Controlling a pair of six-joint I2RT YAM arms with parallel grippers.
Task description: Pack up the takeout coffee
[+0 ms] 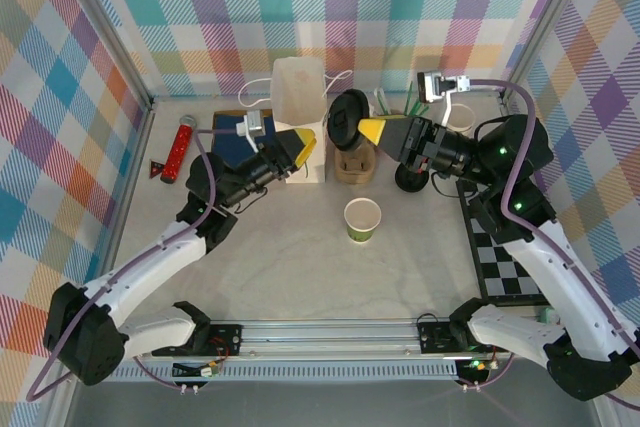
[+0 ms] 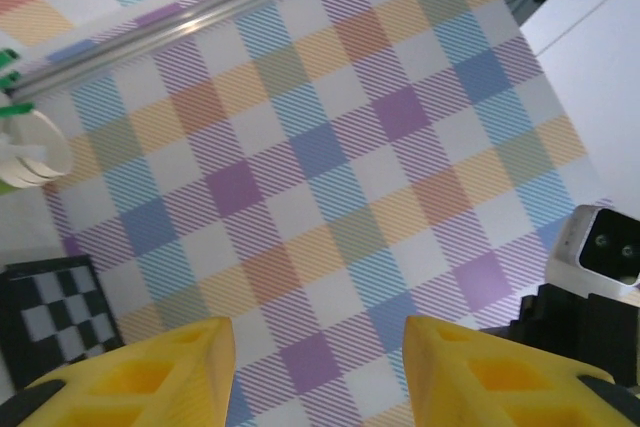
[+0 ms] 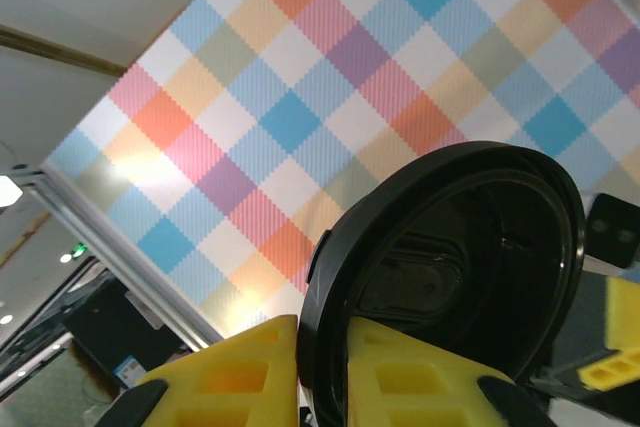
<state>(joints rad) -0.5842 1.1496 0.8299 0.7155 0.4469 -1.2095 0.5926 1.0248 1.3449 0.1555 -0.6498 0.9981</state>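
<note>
A: Where are we finding the paper cup [image 1: 362, 219]?
B: Upright, lidless, lying nearward of the right gripper [image 1: 372, 130], which is pinching the black lid [image 1: 348, 117] by its rim; left gripper [image 1: 305, 145] is hanging open, empty.

Top view: bright, even light from overhead. The cup [image 1: 362, 219] casts only a faint, soft shadow on the table [image 1: 290, 257].

Left wrist: the plaid wall [image 2: 330, 147] is crisp and the left fingers [image 2: 150, 377] slightly soft.

Right wrist: a lamp [image 3: 8, 190] glows at the left edge and a pale glare patch washes out the wall. The glossy lid [image 3: 450, 267] reflects dimly, and the right fingers [image 3: 420, 387] are blurred.
</note>
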